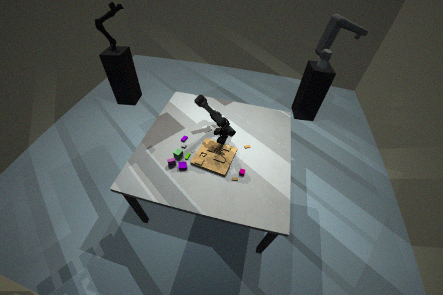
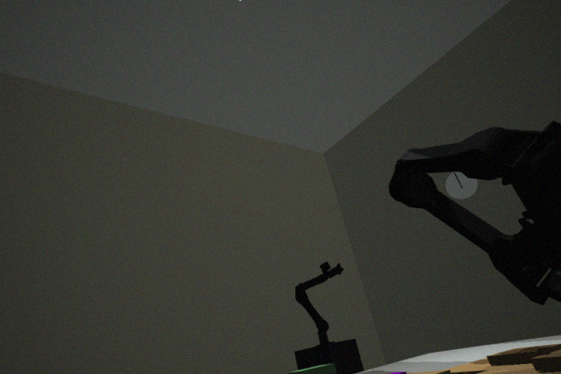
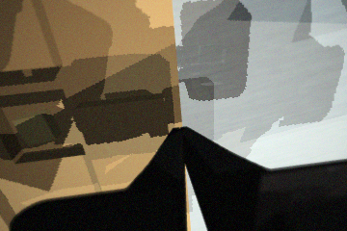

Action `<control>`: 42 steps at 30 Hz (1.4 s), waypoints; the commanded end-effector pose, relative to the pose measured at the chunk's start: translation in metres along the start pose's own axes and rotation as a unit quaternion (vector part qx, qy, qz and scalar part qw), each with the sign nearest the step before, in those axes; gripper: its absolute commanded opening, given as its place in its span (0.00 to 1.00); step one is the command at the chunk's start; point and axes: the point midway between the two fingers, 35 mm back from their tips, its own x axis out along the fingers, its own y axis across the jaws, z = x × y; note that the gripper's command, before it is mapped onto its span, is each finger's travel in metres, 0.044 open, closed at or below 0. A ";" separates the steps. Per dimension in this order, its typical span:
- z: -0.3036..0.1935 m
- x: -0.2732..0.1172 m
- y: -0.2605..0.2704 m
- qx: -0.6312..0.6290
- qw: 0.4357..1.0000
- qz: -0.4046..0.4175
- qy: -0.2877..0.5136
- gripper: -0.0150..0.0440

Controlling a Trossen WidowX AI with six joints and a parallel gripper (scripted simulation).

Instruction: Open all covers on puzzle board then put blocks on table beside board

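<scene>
A matte-black robotic arm (image 1: 213, 114) (image 2: 462, 220), built of slim, angular links and bulky rounded joints (a thin pale stripe marks one lower section), carries a black end effector (image 1: 219, 150) (image 3: 179, 129) whose two smooth, wedge-shaped fingers taper to narrow, blunt tips.

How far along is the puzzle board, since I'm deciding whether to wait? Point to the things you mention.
It looks unfinished. Done: at least one well looks uncovered, a greenish block (image 3: 35, 131) showing inside. In hand: nothing; the gripper (image 1: 219, 153) (image 3: 179, 128) is shut over the board (image 1: 213, 170) (image 3: 157, 12). Left: lifting that block out, then withdrawing. I cannot tell whether every cover is open.
</scene>
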 end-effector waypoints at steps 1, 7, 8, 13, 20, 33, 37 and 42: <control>0.000 0.005 0.000 -0.003 1.000 0.002 -0.002 0.25; 0.001 0.011 0.000 -0.003 1.000 0.002 -0.003 0.25; 0.001 0.012 -0.001 -0.003 1.000 0.002 -0.003 0.25; 0.001 0.017 -0.001 -0.003 1.000 0.002 -0.003 0.25; 0.002 0.024 -0.001 -0.002 1.000 0.002 -0.003 0.25; 0.005 0.025 0.011 -0.002 1.000 0.002 -0.003 0.25; 0.007 0.025 0.016 -0.002 1.000 0.002 -0.004 0.25; 0.008 0.025 0.020 -0.002 1.000 0.002 -0.004 0.25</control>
